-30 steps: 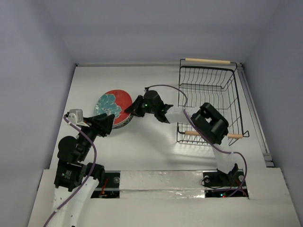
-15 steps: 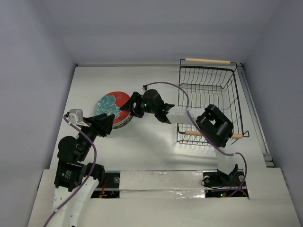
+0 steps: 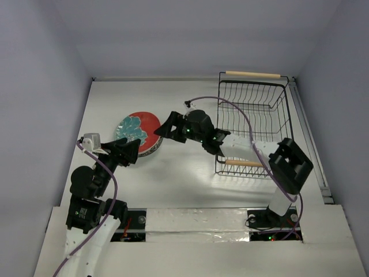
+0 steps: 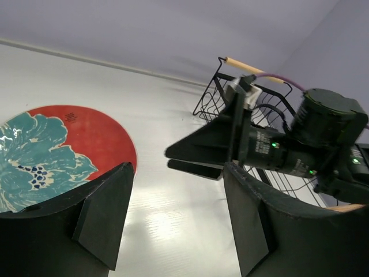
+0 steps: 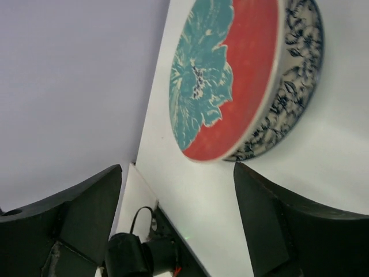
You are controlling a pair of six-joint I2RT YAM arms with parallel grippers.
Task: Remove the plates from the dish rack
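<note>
The plates are stacked on the table's left middle, with the red plate with teal flowers (image 3: 140,128) on top. In the right wrist view the red plate (image 5: 236,69) lies on a white plate with blue floral pattern (image 5: 297,86). Any other plates are hidden under them. The black wire dish rack (image 3: 252,95) at the right shows no plates. My right gripper (image 3: 165,128) is open and empty, just right of the stack. My left gripper (image 3: 130,151) is open and empty at the stack's near edge. The left wrist view shows the red plate (image 4: 63,144) and the right gripper (image 4: 202,147).
The rack has a wooden handle at the far end (image 3: 252,74) and one at the near end (image 3: 242,163). My right forearm reaches over the rack's near left corner. The table's left edge and the left arm (image 5: 132,254) show in the right wrist view.
The right arm's elbow has swung to the right and its gripper has drawn back slightly from the plate stack. The left arm and the plates have not moved.
</note>
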